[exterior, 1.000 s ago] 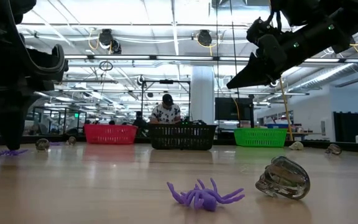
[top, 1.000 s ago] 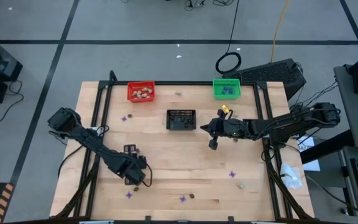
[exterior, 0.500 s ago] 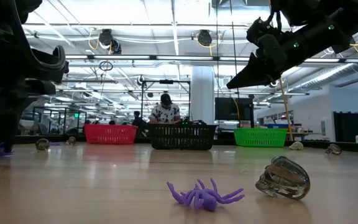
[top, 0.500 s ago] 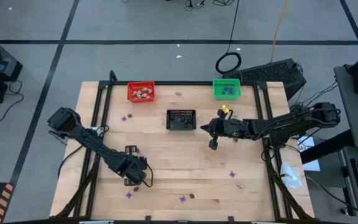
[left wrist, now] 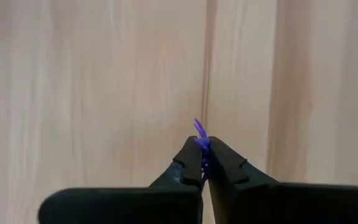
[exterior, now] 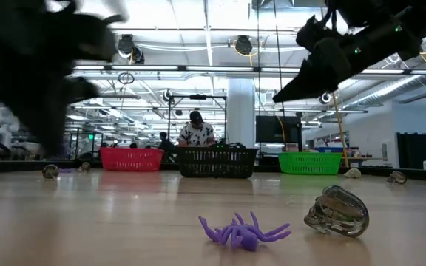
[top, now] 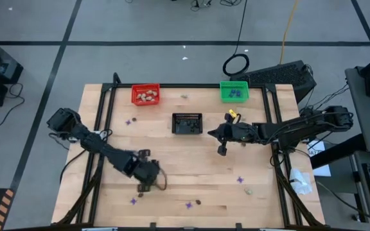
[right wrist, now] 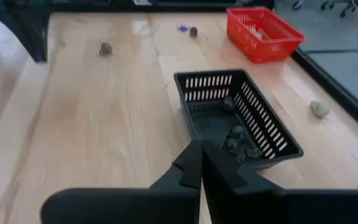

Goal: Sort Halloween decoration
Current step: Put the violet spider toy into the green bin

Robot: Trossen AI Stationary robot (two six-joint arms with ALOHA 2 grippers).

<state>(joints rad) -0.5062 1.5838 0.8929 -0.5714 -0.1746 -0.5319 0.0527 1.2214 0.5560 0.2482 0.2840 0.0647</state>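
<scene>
- High view: three baskets are seen along the table's [top: 191, 163] far side. Pale lumps are held in the red basket [top: 145, 95], purple bits in the green basket [top: 234, 91], and the black basket [top: 187, 123] sits between.
- Low view: one purple spider [exterior: 242, 233] and one clear skull [exterior: 337, 211] are seen lying in front.
- Left wrist view: the left gripper [left wrist: 204, 154] is clamped on a purple trinket [left wrist: 201, 132].
- Right wrist view: the right gripper [right wrist: 201, 157] is held closed and empty beside the black basket, where dark bits [right wrist: 238, 143] are kept.

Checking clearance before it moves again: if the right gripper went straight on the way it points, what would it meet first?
Probably the black basket: the shut right gripper points at its near wall, though depth is hard to judge.
</scene>
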